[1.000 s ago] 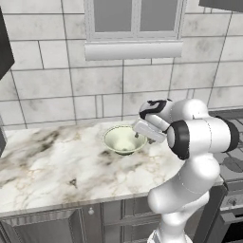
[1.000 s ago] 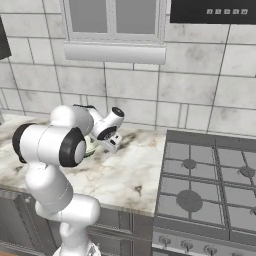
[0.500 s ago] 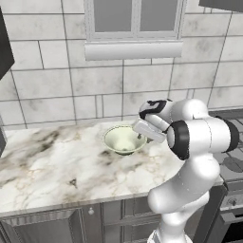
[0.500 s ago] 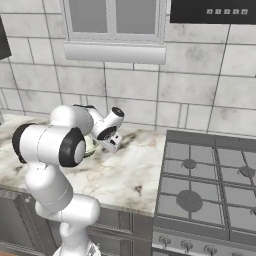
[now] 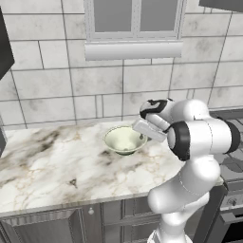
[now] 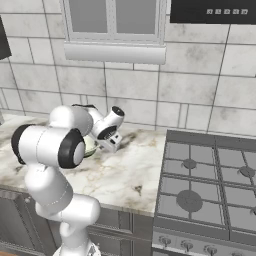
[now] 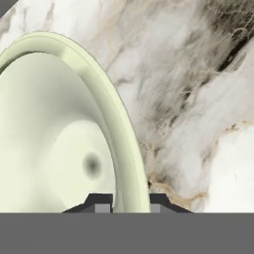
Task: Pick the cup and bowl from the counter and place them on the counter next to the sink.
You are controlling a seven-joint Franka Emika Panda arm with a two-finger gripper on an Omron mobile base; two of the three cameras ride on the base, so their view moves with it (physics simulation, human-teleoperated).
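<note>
Where the hand (image 7: 130, 201) pinches, one bowl (image 5: 123, 139)

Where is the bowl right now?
The bowl sits on the marble counter below the window, left of the stove, its rim between the gripper fingertips.

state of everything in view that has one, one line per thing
bowl: upright on the counter, nothing in it, rim between the fingers
gripper: shut on the bowl's rim, one finger inside, one outside
gas stove: burners unlit, nothing on them
window: closed
</note>
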